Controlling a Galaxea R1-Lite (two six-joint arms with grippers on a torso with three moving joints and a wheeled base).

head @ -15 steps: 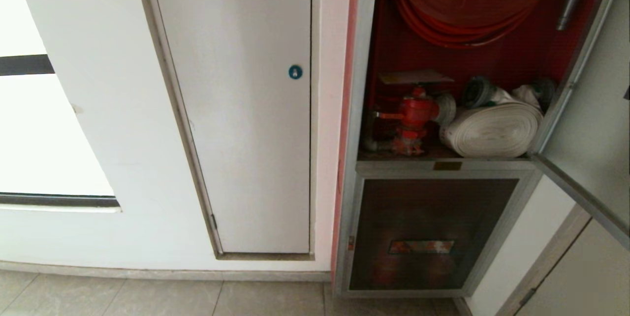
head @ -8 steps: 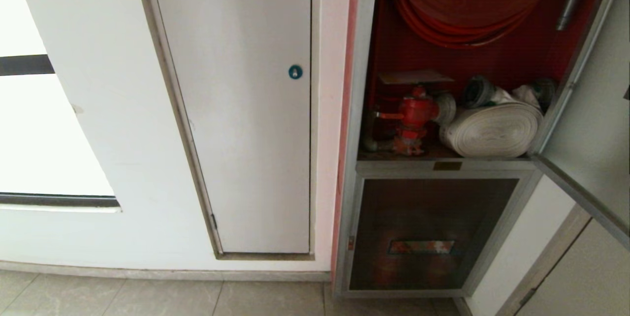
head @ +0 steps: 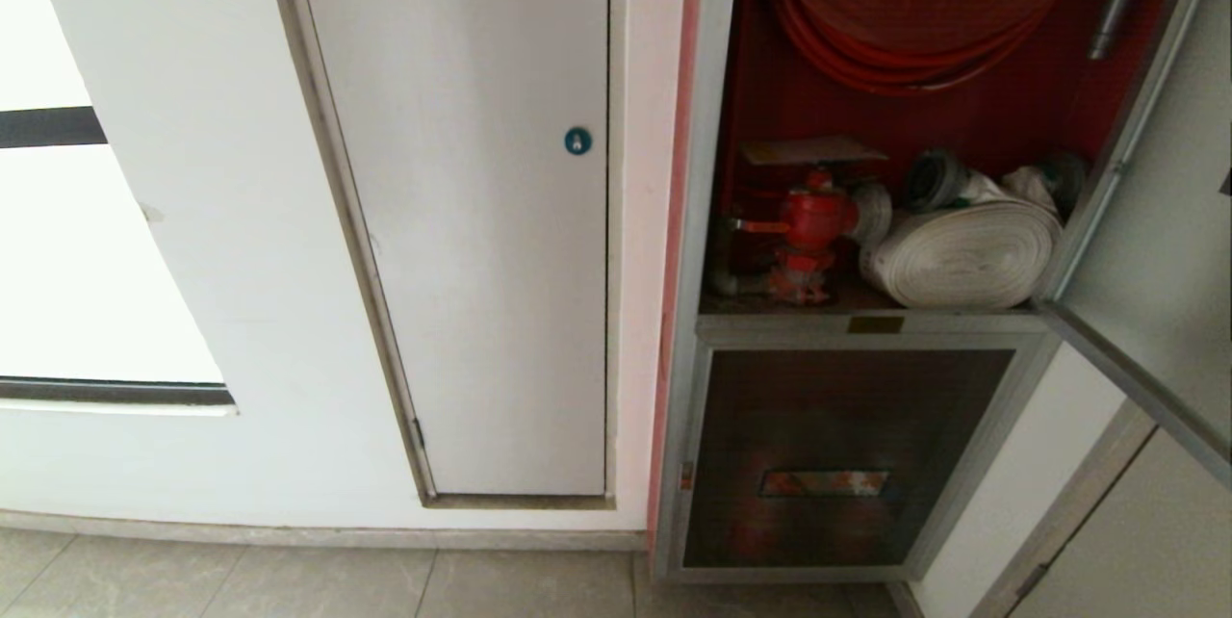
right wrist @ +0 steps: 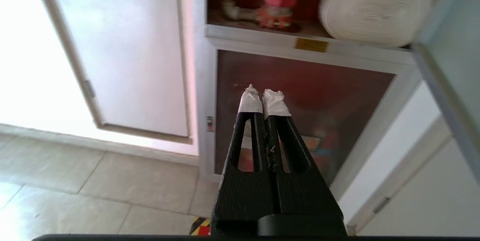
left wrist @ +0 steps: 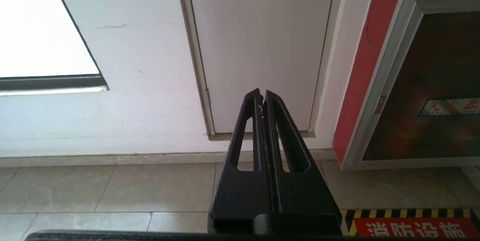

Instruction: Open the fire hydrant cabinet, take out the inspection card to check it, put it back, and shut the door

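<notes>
1. In the wall recess on the robot's right: the fire hydrant cabinet (head: 707, 214), silver-framed and red inside, standing open so that its contents can be reached.
2. At the cabinet's right edge: the door (head: 1145, 243), swung wide outward; its lower frame rail slants across the corner of the head view, leaving the opening unobstructed.
3. On top of the red valve (head: 808, 223): the inspection card (head: 813, 151), a thin tan-brown rectangle lying flat, apparently parked there as a handy ledge. It is untouched; judged from this, the taking-out step is not yet done.
4. Beside the valve, on the cabinet floor: the white rolled hose (head: 962, 252), lying on its side, its coupling ends behind it.
5. Above these: the red hose reel (head: 914, 12), hung high and well apart from the card.
6. Below the opening: the smaller dark glass panel (head: 837, 454) with a reddish label, closed.
7. Left of the cabinet: the plain white panel (head: 462, 214) with its blue round lock (head: 577, 141), closed; no part of the task.
8. Out of the head view, low before the lower glass panel: the right hand (right wrist: 264, 96), its white-wrapped tips pressed together and empty, pointing up towards the valve shelf.
9. Low, facing the white panel: the left hand (left wrist: 261, 95), fingers pressed together, empty, parked.
</notes>
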